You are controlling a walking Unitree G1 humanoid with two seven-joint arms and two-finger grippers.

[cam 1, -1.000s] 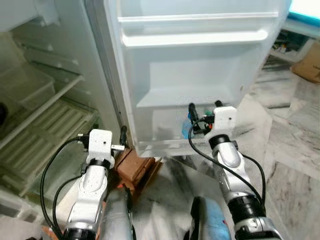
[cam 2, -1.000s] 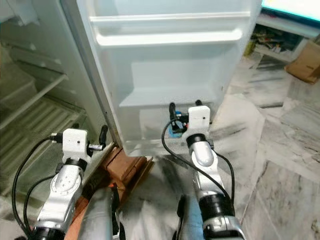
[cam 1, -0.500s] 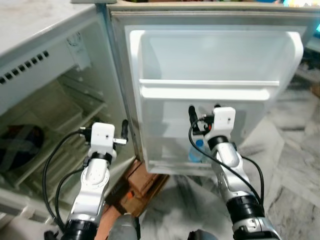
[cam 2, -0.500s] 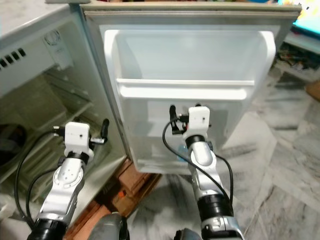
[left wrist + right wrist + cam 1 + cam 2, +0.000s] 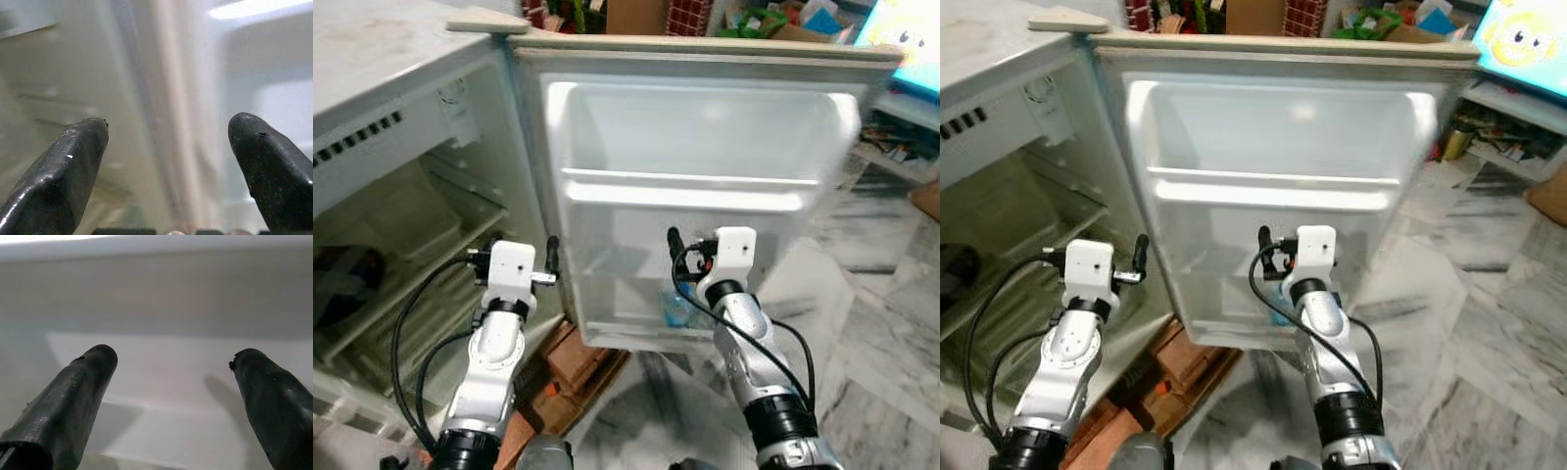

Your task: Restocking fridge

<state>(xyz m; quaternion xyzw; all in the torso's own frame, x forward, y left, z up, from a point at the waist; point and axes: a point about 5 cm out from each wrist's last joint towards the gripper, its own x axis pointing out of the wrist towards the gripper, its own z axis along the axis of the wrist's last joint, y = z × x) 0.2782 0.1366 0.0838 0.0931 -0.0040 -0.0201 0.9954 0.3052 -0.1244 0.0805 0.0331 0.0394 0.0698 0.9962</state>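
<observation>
Your blue bottle (image 5: 677,306) stands in the fridge door's (image 5: 705,127) lowest rack, just behind the right gripper (image 5: 690,257), jaws wide and empty. Left gripper (image 5: 551,262), also wide, hovers at the door's hinge edge; swing carelessly and you'll knock either.

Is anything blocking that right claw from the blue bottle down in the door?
Nothing visible does. The right gripper, open and empty, hangs in front of the door, above the bottle standing in the bottom door shelf.
</observation>
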